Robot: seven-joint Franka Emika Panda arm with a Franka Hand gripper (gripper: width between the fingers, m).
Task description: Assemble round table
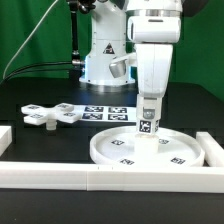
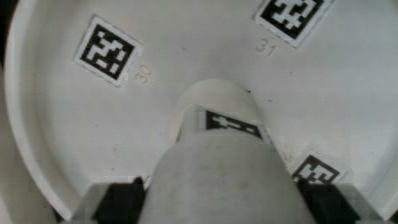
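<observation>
Your hand (image 1: 149, 128) straddles the leg (image 2: 222, 160), upright on the disc (image 1: 110, 150); it pinches the leg.

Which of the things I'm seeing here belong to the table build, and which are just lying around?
Part of the job:
- round disc
- leg
- cross-shaped piece

Just lying about:
- marker board
- white border bars
</observation>
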